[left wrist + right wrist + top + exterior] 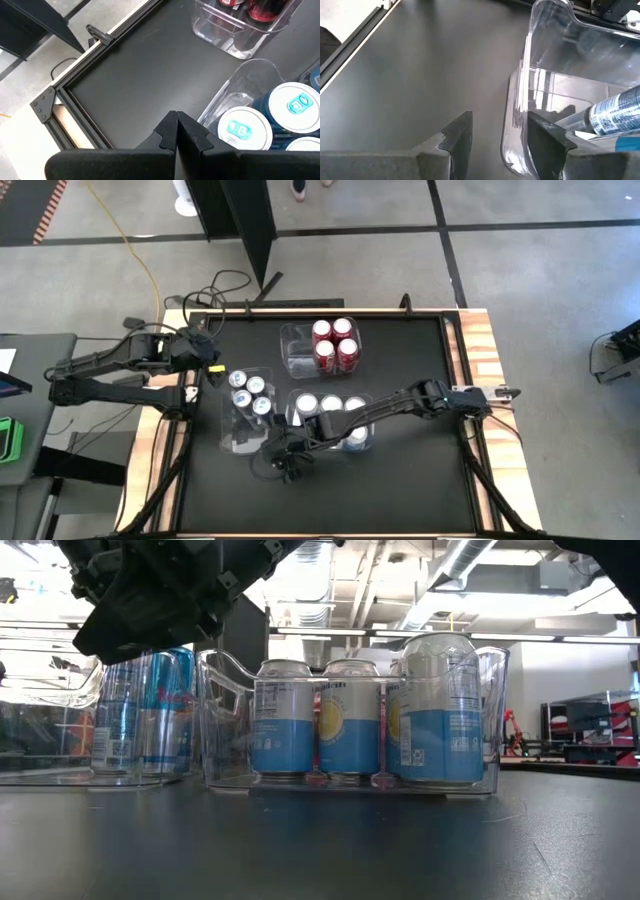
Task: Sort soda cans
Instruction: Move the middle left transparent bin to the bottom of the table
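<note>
Right jaws (497, 142): we see them parted and empty, low over the counter (400, 480), straddling the near wall of the blue-can bin (560, 75).
Left jaws (176, 131): closed on nothing, waiting beside that bin.
Cans: red (334, 344), pale (325, 720) and blue (295, 102) each binned by colour; sorting looks nearly finished.

Four red cans (333, 343); four dark blue cans (250, 392); three bins (296, 352); light blue cans (331, 408) uncertain.
</note>
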